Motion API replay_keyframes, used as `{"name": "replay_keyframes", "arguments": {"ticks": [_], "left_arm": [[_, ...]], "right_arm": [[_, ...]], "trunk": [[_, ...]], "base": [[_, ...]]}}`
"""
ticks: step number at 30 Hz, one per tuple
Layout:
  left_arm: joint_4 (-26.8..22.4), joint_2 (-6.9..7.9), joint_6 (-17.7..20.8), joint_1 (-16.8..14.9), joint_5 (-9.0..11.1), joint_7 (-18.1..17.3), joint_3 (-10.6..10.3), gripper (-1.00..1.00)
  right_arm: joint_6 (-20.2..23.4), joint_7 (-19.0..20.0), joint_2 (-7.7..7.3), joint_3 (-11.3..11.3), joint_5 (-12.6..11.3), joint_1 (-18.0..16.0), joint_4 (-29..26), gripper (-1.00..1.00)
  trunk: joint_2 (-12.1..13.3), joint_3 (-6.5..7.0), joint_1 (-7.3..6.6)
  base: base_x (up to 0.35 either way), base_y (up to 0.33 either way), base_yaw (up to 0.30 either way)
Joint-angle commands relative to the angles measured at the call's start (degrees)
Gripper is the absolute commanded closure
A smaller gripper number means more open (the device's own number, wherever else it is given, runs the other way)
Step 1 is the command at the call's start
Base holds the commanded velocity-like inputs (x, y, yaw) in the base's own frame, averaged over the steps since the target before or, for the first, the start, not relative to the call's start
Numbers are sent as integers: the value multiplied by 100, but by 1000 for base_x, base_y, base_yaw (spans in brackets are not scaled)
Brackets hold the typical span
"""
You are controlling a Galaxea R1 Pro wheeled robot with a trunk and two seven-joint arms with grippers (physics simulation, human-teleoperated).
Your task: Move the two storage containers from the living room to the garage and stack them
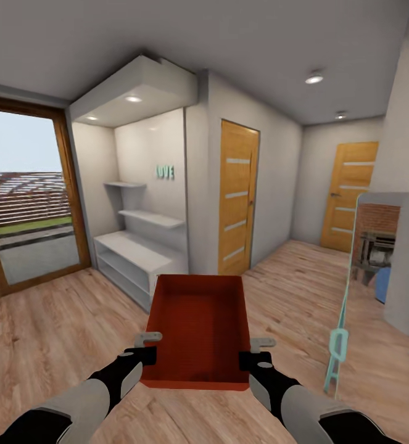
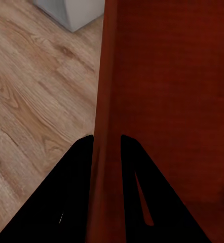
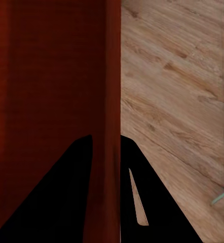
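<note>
One orange-red storage container (image 1: 197, 327) hangs in front of me above a light wood-plank floor, held level between both arms. My left gripper (image 1: 147, 356) is shut on its left wall, and the left wrist view shows the thin wall (image 2: 106, 101) pinched between the two black fingers (image 2: 66, 192). My right gripper (image 1: 248, 359) is shut on the right wall, seen the same way in the right wrist view (image 3: 112, 101). The container is empty and has no lid.
A white alcove with shelves (image 1: 144, 217) and a low bench (image 1: 133, 259) stands ahead left, beside a glass patio door (image 1: 25, 203). Two wooden doors (image 1: 237, 197) (image 1: 350, 194) line a hallway ahead right. A grey rounded wall (image 1: 408, 265) and a teal-edged panel (image 1: 340, 333) stand close at right.
</note>
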Motion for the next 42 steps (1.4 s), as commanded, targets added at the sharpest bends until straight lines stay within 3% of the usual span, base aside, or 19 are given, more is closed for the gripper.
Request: {"name": "replay_keyframes", "arguments": {"ticks": [1, 14, 42], "left_arm": [[-29, 0, -60, -4, -83, 95, 195, 100], [-32, 0, -60, -4, -83, 95, 195, 100], [-38, 0, -60, -4, -83, 95, 195, 100]], "right_arm": [[-33, -53, 0, 13, -119, 1, 31, 100], [-37, -53, 0, 10, -117, 1, 31, 100], [-41, -53, -17, 5, -120, 1, 31, 100]], "trunk": [[-2, -1, 5], [-2, -1, 5], [-2, -1, 5]], "base": [[323, 0, -272], [323, 37, -278], [322, 162, -280]]}}
